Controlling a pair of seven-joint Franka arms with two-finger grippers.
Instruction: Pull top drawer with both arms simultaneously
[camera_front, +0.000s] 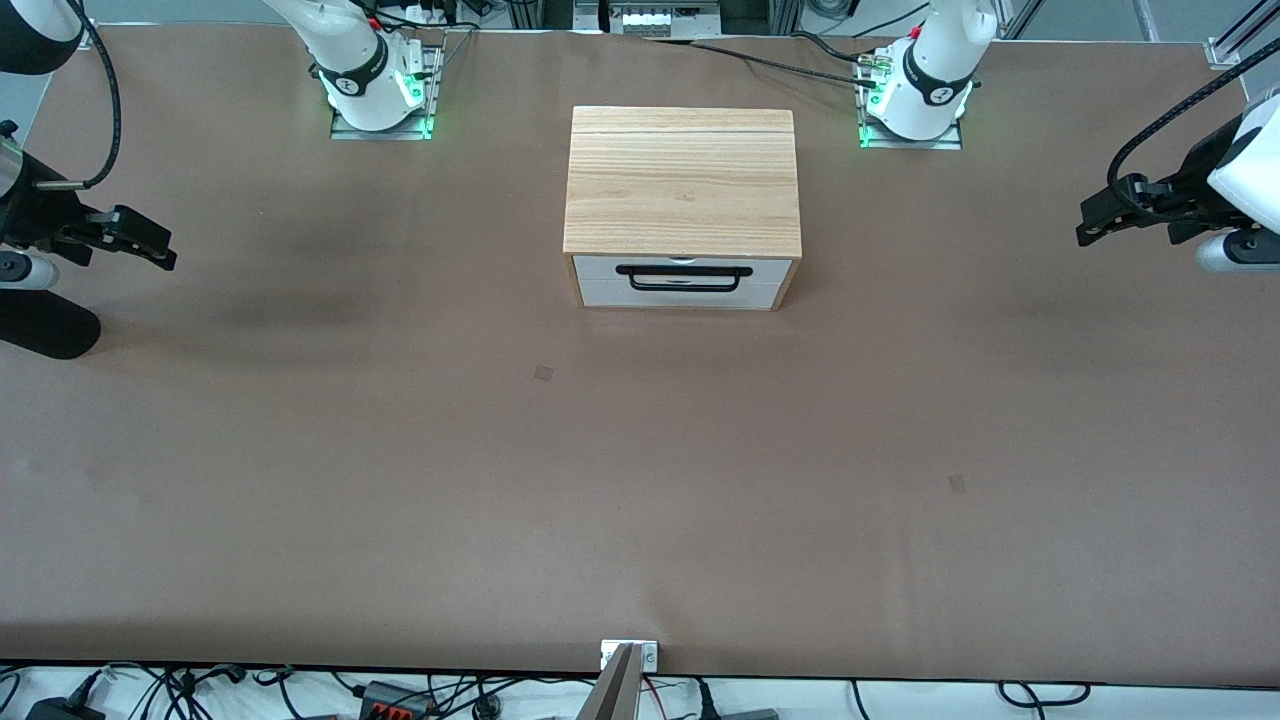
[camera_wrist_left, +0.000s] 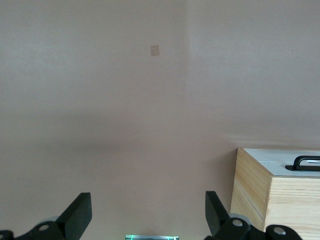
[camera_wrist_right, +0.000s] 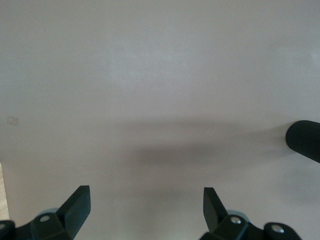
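The light wood cabinet (camera_front: 683, 185) stands on the brown table midway between the two arm bases. Its top drawer (camera_front: 598, 268) is pushed in flush, white front facing the front camera, with a long black bar handle (camera_front: 684, 270). My left gripper (camera_front: 1092, 222) hangs open over the left arm's end of the table, well clear of the cabinet. In the left wrist view this gripper (camera_wrist_left: 148, 212) holds nothing, and a cabinet corner (camera_wrist_left: 252, 187) and the handle (camera_wrist_left: 304, 162) show at the edge. My right gripper (camera_front: 158, 250) (camera_wrist_right: 146, 207) hangs open and empty over the right arm's end.
A black rounded cylinder (camera_front: 45, 325) (camera_wrist_right: 305, 140) sits by the right gripper at the table's edge. Two small square marks (camera_front: 543, 373) (camera_front: 956, 484) lie on the brown table surface. A metal bracket (camera_front: 628, 655) stands at the table's edge nearest the front camera.
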